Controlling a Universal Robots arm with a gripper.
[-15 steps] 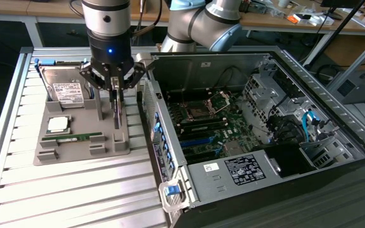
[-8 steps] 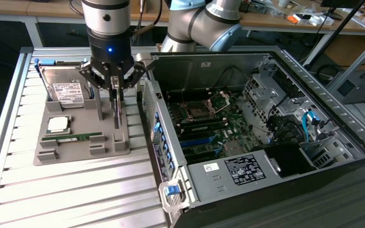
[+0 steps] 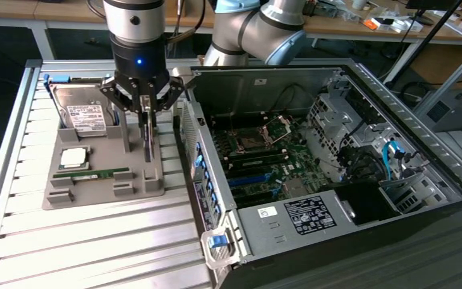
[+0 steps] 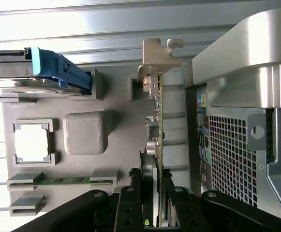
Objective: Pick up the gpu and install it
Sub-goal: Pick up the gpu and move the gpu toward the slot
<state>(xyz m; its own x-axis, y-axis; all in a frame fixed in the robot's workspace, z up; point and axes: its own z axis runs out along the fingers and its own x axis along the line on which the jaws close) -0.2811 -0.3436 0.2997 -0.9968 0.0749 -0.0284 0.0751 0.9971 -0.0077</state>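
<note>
Gripper (image 4: 152, 182) pinched on the gpu (image 4: 157, 121) top edge, card held edge-up above the grey tray (image 3: 94, 194), on the tray's side nearest the PC case (image 3: 255, 81); it's clear of the slot walls.

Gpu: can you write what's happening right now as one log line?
gripper: fingers shut on gpu | gpu: upright above grey holder | install: not yet done

We count one graphics card (image 3: 147, 141) in the gripper, and one hard drive (image 3: 82, 111), one processor chip (image 3: 74, 158) and one memory stick (image 3: 94, 174) on one gray tray (image 3: 94, 194) beside one open computer case (image 3: 247, 84).
</note>
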